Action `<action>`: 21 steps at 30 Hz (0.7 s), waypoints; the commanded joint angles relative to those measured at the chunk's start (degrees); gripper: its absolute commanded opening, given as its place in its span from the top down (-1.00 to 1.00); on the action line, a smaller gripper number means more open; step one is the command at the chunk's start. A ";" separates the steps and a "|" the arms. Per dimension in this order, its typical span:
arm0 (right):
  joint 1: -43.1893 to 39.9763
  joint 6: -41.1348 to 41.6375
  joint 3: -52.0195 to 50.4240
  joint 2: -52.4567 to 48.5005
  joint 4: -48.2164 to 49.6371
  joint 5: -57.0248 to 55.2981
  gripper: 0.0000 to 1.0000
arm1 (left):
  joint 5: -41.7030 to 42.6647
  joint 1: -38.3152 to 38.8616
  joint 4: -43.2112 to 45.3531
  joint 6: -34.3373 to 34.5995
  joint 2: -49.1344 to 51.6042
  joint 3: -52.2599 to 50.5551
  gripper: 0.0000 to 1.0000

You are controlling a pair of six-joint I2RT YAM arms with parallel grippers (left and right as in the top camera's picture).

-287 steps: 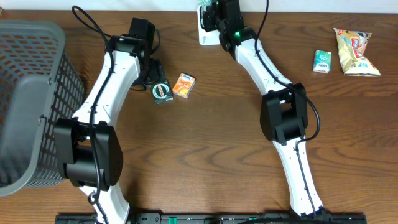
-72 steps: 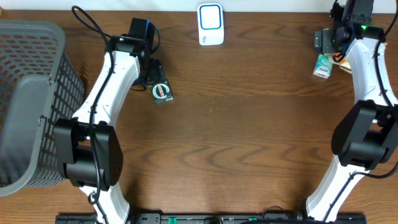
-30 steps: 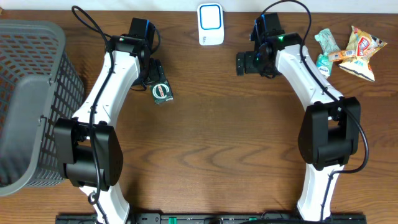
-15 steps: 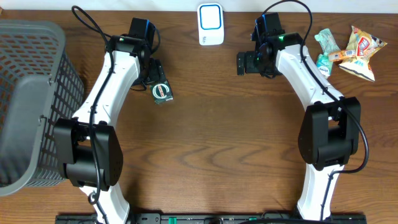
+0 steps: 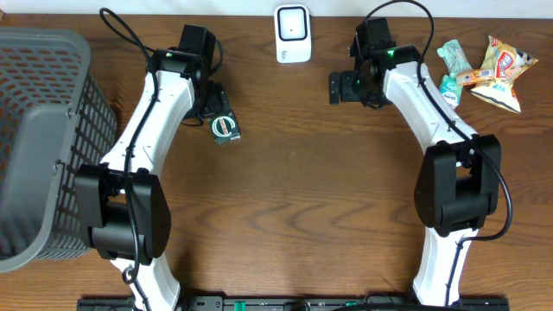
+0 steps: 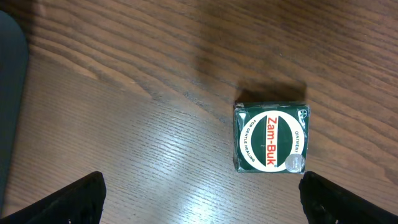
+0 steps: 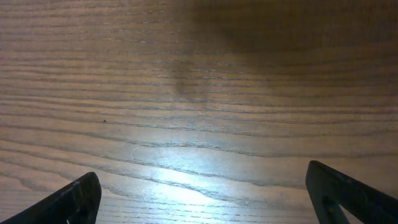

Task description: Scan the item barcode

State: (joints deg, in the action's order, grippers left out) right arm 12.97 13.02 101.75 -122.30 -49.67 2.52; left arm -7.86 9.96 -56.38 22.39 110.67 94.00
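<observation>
Swung back from the snack pile (image 5: 503, 76), the right gripper (image 5: 339, 87) hangs spread wide and empty near the scanner (image 5: 293, 33), while the left gripper (image 6: 202, 200), equally wide, hovers just beside the Zam-Buk box (image 6: 270, 137).

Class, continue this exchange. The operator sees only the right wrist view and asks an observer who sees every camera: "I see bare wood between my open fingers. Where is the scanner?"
Observer: The white scanner stands at the far edge of the table, beyond the right hand and to its left.
Operator: Are any items near me?
Observer: A cluster of small packets lies at the far right corner, well to the right of that hand.
Operator: What is the other arm doing?
Observer: The left hand is open above a green Zam-Buk box, which lies flat on the wood, not gripped.
</observation>
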 commanded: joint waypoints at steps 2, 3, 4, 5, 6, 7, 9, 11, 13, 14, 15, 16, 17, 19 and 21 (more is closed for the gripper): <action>0.28 0.68 -0.42 0.04 -0.04 -0.90 -0.99 | -0.50 -0.02 -0.13 -0.50 -0.42 0.28 -0.95; 0.28 0.66 -0.42 0.02 -0.04 -0.90 -0.99 | -0.50 -0.02 -0.13 -0.50 -0.42 0.28 -0.96; 0.28 0.66 -0.42 0.04 -0.04 -0.90 -0.99 | -0.50 -0.02 -0.13 -0.50 -0.42 0.28 -0.96; 0.28 0.68 -0.42 0.04 -0.04 -0.90 -0.99 | -0.50 -0.02 -0.13 -0.50 -0.42 0.28 -0.96; 0.31 0.68 -0.42 0.04 -0.04 -0.90 -0.99 | -0.50 -0.02 -0.13 -0.50 -0.42 0.28 -0.96; 0.31 0.66 -0.42 0.04 -0.04 -0.90 -0.98 | -0.50 -0.02 -0.13 -0.50 -0.42 0.28 -0.96; 0.28 0.66 -0.42 0.04 -0.04 -0.90 -0.99 | -0.55 -0.02 -0.09 -0.52 -0.42 0.28 -0.95; 0.28 0.66 -0.42 0.02 -0.04 -0.90 -0.99 | -0.52 -0.02 -0.13 -0.52 -0.42 0.28 -0.96; 0.31 0.68 -0.42 0.04 -0.07 -0.90 -0.99 | -0.52 -0.02 -0.13 -0.50 -0.42 0.28 -0.96; 0.31 0.66 -0.42 0.04 -0.04 -0.90 -0.99 | -0.52 -0.02 -0.13 -0.52 -0.42 0.28 -0.95; 0.28 0.66 -0.42 0.04 -0.04 -0.90 -0.99 | -0.52 -0.02 -0.13 -0.50 -0.42 0.28 -0.95; 0.28 0.68 -0.42 0.02 -0.04 -0.90 -0.99 | -0.44 -0.02 0.11 -0.39 -0.42 0.28 -0.95; 0.28 0.68 -0.42 0.02 -0.04 -0.90 -0.98 | -0.17 -0.02 1.38 0.33 -0.42 0.28 -0.96; 0.28 0.66 -0.42 0.04 -0.04 -0.90 -0.99 | 9.42 0.13 0.61 5.86 -0.42 0.28 -0.96; 0.31 0.68 -0.42 0.04 -0.04 -0.90 -0.99 | 17.88 0.13 1.01 6.64 -0.42 0.28 -0.95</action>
State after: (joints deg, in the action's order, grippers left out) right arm 12.97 13.02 101.75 -122.30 -49.67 2.52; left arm -2.46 9.96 -55.51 25.36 110.67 94.00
